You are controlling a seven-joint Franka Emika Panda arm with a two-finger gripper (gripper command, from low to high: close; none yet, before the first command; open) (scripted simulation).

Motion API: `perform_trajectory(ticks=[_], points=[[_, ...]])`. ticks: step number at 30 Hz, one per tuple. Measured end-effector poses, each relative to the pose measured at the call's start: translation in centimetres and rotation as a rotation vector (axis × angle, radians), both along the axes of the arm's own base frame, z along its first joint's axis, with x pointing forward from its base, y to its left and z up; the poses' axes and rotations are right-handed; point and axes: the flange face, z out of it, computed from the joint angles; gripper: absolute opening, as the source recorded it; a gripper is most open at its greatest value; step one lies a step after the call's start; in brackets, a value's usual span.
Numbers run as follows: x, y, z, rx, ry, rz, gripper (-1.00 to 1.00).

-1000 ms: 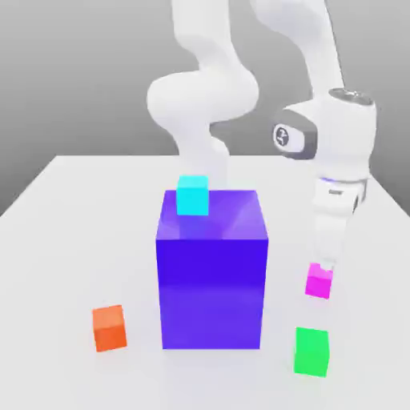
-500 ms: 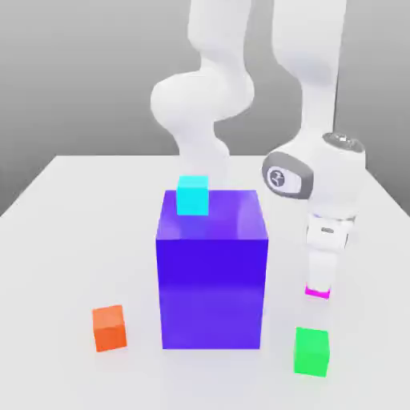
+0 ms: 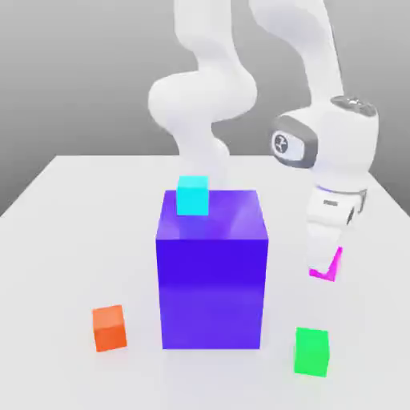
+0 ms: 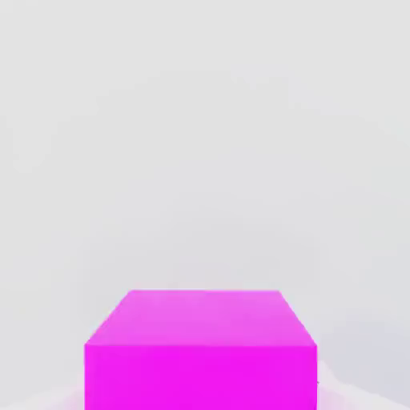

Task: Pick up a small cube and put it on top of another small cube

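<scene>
Near the white surface's front-left corner is a matte orange cube (image 3: 110, 328); the glossy blue-purple block (image 3: 211, 276) carries a cyan cube (image 3: 193, 195) by its top's rear edge. Toward the surface's right edge, the gripper (image 3: 322, 268) pinches the plain magenta cube (image 3: 327, 268), beyond a green cube (image 3: 311, 351).

Exterior view facing arm (image 3: 204, 96), downward, hand view close, 1 magenta cube (image 4: 200, 364) shared
</scene>
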Motion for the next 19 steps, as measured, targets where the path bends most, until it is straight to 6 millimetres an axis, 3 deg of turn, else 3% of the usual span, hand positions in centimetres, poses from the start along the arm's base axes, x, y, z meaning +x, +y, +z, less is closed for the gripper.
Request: perform_trajectory(ticks=[10,15,16,19], points=[[10.4,-4.6,3.1,0.007,0.004,-0.350,-1.00],[11.2,-4.6,-1.6,0.008,0.005,-0.369,-1.00],[11.2,-4.6,-2.5,0.007,0.004,-0.368,1.00],[11.2,-4.6,-2.5,0.007,0.004,-0.368,1.00]])
